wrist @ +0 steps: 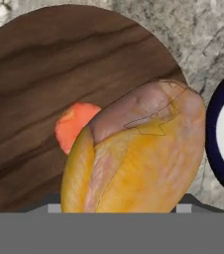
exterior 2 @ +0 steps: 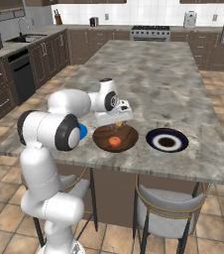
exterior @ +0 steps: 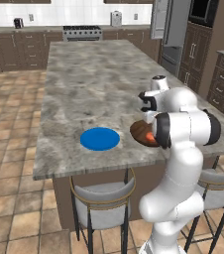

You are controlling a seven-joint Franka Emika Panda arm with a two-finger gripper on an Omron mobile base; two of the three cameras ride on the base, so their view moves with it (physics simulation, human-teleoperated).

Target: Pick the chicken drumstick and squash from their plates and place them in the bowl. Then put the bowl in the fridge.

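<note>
Currently, a chicken drumstick is held in the gripper, whose jaws are spread fairly wide around it, directly above the wooden bowl. In the hand view the golden-brown drumstick is seen close up in front of the bowl's dark grained inside, and a small orange piece, taken to be the squash, is seen lying in the bowl at about 10 o'clock from the drumstick. The same orange piece is shown near the bowl's middle in the right base view.

The bowl is set on the grey marbled tabletop near its front edge. In the right base view a dark-rimmed plate with a white ring is placed just beside the bowl at 3 o'clock, not touching it. In the left base view the bright blue plate is seen at 9 o'clock from the bowl, near it but apart, with nothing on it.

The grey steel fridge is seen with its door open at the far end of the kitchen, at about 1 o'clock in the left base view, well apart from the bowl. Two stools are tucked under the tabletop's near edge.
</note>
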